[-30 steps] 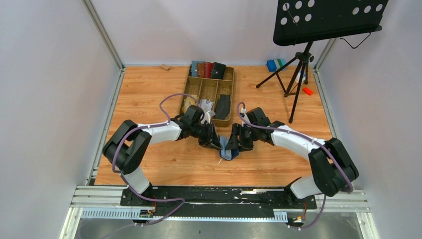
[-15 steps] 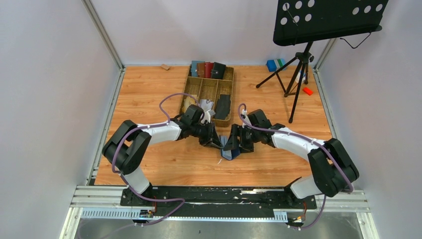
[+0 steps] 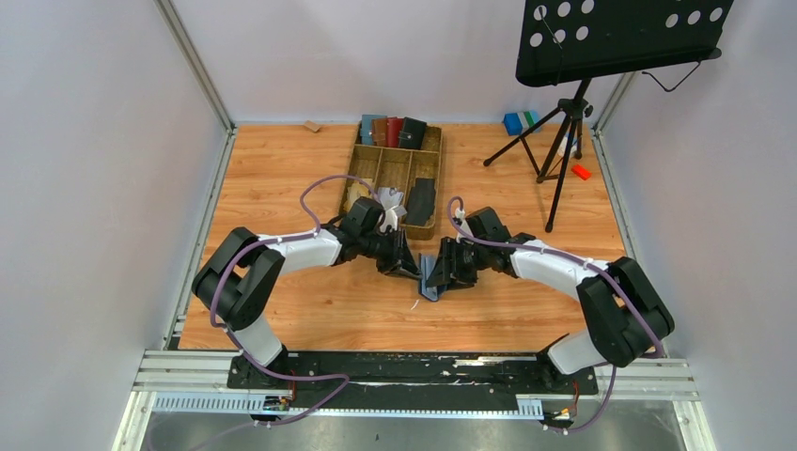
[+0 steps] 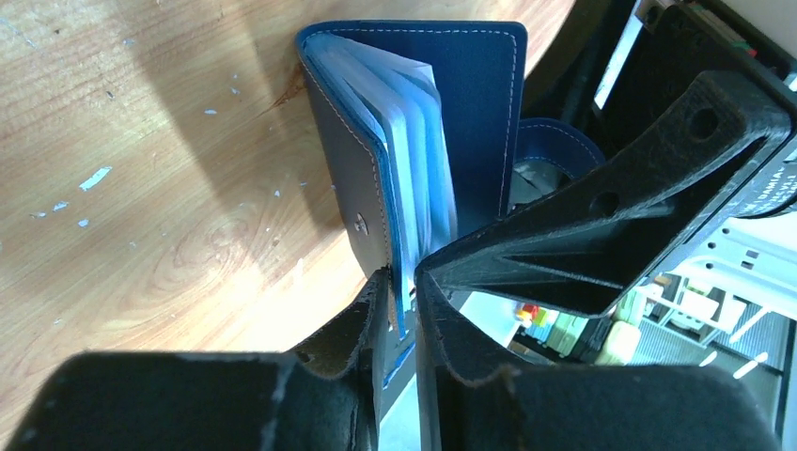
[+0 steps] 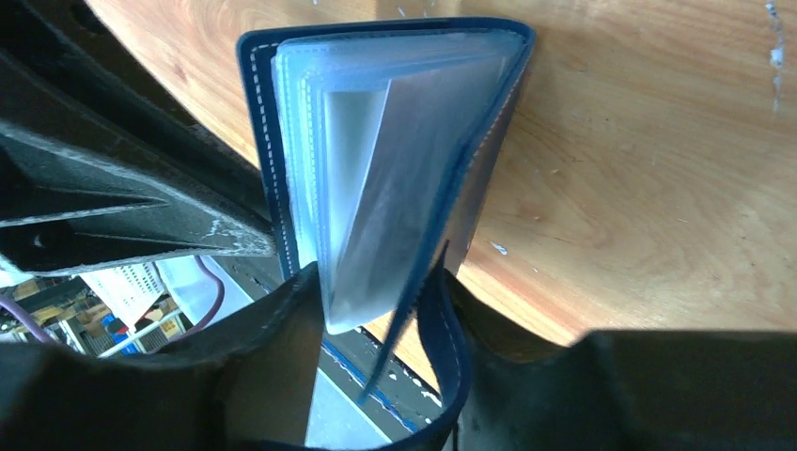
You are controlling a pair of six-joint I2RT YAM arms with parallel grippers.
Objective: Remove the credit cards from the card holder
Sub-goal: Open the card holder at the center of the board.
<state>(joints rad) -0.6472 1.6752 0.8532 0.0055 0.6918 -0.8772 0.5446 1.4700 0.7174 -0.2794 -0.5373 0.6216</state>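
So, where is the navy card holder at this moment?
In the top view, the card holder is in the middle of the table, just below the wooden tray, held between the left gripper and the right gripper.

the card holder [image 4: 475, 103] is navy blue with a pale stitched line along its edges. its inner sleeves [image 5: 395, 141] are clear, frosted blue-white. the bench [image 4: 141, 188] is orange-brown wood grain flecked with white. the left end effector [image 4: 404, 282] and right end effector [image 5: 381, 282] are matt black. the arms are white and black, with purple cables [image 3: 320, 188].
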